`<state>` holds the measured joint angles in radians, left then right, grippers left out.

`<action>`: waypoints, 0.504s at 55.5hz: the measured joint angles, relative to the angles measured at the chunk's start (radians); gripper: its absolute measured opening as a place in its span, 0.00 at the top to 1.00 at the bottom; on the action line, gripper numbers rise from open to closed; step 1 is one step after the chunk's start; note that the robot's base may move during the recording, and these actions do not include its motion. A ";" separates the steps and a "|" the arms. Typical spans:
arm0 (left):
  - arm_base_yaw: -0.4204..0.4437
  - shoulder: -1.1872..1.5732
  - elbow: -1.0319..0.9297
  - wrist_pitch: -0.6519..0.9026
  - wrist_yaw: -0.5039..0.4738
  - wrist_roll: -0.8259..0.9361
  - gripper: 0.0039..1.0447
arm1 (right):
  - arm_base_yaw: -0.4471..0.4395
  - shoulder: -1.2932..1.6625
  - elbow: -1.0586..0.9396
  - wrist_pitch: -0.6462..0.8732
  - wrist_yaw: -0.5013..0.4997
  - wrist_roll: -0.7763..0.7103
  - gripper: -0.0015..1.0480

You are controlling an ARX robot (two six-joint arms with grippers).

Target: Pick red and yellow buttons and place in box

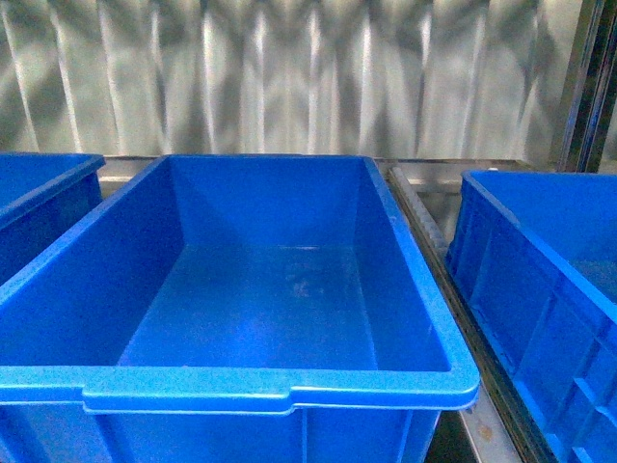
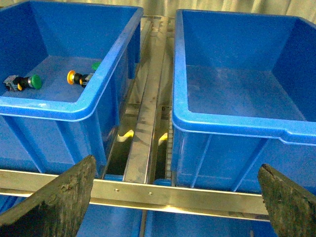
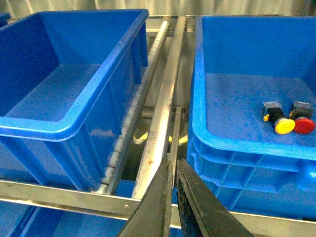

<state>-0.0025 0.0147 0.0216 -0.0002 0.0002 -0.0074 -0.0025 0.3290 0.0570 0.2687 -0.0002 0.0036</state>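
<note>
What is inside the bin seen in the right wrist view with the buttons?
A yellow button and a red button lie side by side on the right bin floor. Its near wall hides the floor closest to the camera.

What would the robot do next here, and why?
Probably open the shut right gripper and reach toward the red button and yellow button in the right bin; the middle box looks empty, and neither gripper holds anything.
</note>
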 joint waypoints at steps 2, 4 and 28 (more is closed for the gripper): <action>0.000 0.000 0.000 0.000 0.000 0.000 0.07 | 0.000 -0.010 -0.004 -0.006 0.000 0.000 0.97; 0.000 0.000 0.000 0.000 0.000 0.000 0.07 | 0.000 -0.022 -0.008 -0.014 0.000 0.000 0.97; 0.000 0.000 0.000 0.000 0.000 0.000 0.07 | 0.001 -0.143 -0.035 -0.082 0.001 0.000 0.97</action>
<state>-0.0025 0.0147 0.0216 -0.0002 0.0002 -0.0074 -0.0017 0.1856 0.0216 0.1864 0.0006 0.0036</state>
